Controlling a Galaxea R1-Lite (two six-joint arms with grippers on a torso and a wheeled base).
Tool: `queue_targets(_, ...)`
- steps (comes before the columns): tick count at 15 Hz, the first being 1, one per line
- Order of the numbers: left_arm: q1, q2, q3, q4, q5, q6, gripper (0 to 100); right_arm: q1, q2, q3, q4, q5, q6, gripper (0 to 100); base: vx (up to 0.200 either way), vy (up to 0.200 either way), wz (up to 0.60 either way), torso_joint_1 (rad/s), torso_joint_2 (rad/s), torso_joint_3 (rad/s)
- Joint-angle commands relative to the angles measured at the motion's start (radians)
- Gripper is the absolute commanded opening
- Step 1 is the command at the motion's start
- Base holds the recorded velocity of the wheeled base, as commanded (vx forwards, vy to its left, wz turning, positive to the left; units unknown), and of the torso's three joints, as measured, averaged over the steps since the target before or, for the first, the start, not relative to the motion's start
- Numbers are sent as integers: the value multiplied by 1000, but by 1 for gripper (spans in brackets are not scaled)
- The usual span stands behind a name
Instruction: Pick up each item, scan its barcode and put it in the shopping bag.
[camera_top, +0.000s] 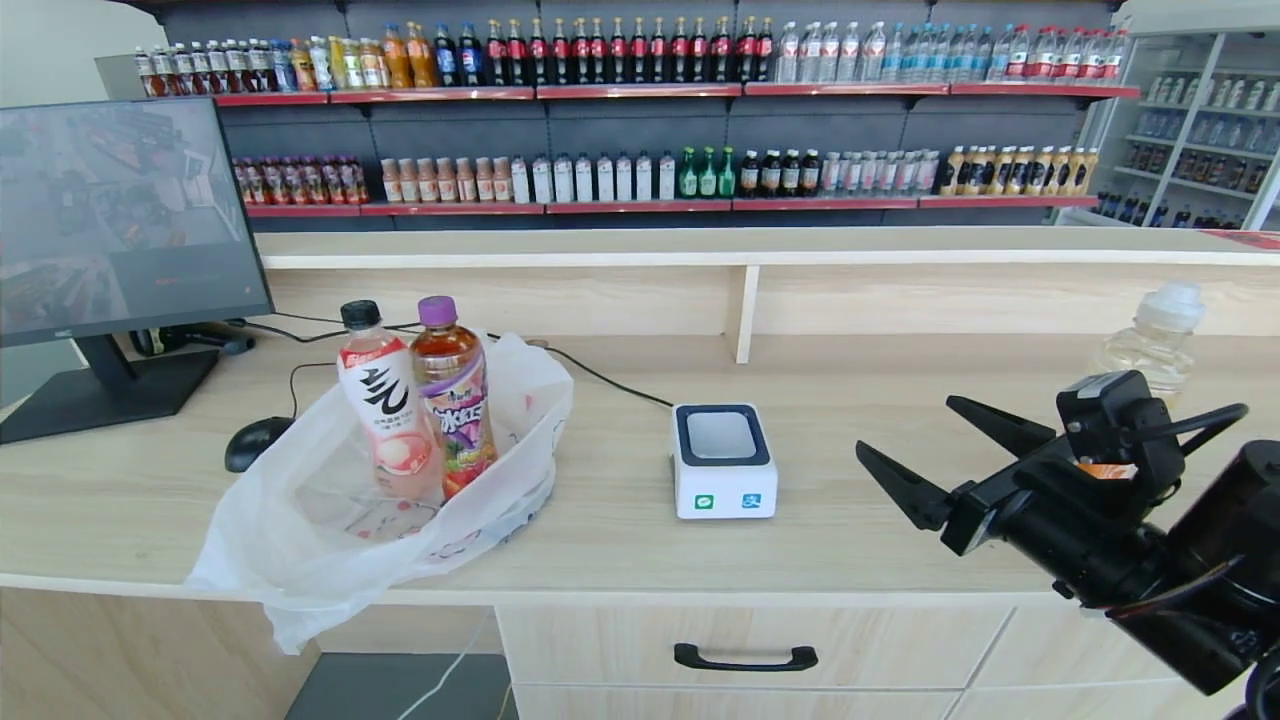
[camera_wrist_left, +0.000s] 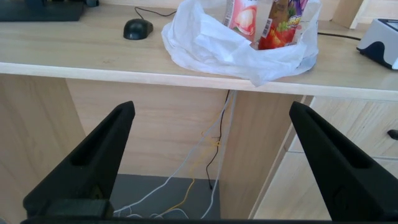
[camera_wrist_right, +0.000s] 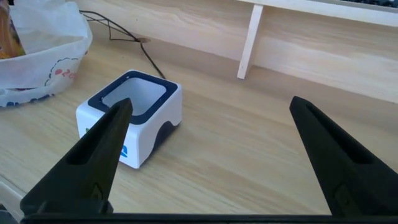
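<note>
Shop interior, drink shelves (camera_top: 640, 90) along the back wall. Light wood table (camera_top: 850, 540) in front, monitor (camera_top: 120, 210) and mouse (camera_top: 255, 440) at its left end.

- Shopping bag (camera_top: 300, 520) sits left of centre, its slack plastic spilling over the front edge. Two bottles stand upright in it, touching: a pink bottle (camera_top: 385, 410) with a black cap and a purple-capped bottle (camera_top: 455, 400).
- Scanner (camera_top: 722, 460) is at mid-table, window facing up, near the bag but apart from it.
- Clear bottle (camera_top: 1150, 345) stands alone toward the back right, the one item outside the bag.
- Right hand (camera_top: 905, 425) hangs above the table to the right of the scanner, fingers spread wide, nothing between them. It points toward the scanner, and the clear bottle stands beyond the arm, toward the back of the table.
- Left hand (camera_wrist_left: 211, 109) is low in front of the table, about level with its top and back from the bag, also spread and empty.

Judgement: the step in hand looks like fetching the clear bottle, and the right arm is the nearer one. The hand would have to turn away from the scanner and come at the bottle side-on. Close around the mid-body, not the cap. The thin clear wall may flex, so squeeze gently. I cannot tell where its barcode sits, so expect to rotate the bottle over the window until the code faces down. When bagging, lower it beside the two standing bottles rather than onto them, since a knock could topple them. The bag mouth is slack, so watch for it snagging.
</note>
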Motion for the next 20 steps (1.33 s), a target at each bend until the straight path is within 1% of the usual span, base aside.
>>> queue_targets(1,0,0,0,0,0,1,100,-3,2,2,-1,0,0,100,0,0,0,0,0,0)
queue_targets(4,0,0,0,0,0,1,100,-7,9,-1,-1,0,0,100,0,0,0,0,0,0)
queue_targets(5,0,0,0,0,1,-2,100,-20,12,3,-1,0,0,100,0,0,0,0,0,0)
queue_targets(6,0,0,2,0,0,-2,100,-60,9,8,-1,-1,0,100,0,-200,0,-2,2,2)
queue_targets(8,0,0,0,0,1,-2,100,-79,-8,16,-1,0,0,100,0,-200,0,2,0,2)
queue_targets(10,0,0,0,0,0,-2,100,-68,-46,83,-1,-1,0,100,0,-200,0,2,2,2)
queue_targets(12,0,0,0,2,1,-2,100,-68,-61,91,-1,0,0,100,0,-200,0,2,-2,0)
queue_targets(15,0,0,0,2,1,-2,100,-36,-106,127,-1,0,0,100,0,-200,0,4,1,1)
queue_targets(18,0,0,0,0,1,-2,100,-25,-133,160,-1,-1,-2,100,0,-200,0,1,4,2)
queue_targets(20,0,0,0,0,1,-2,100,-14,-153,178,-1,-1,0,100,0,0,0,0,0,0)
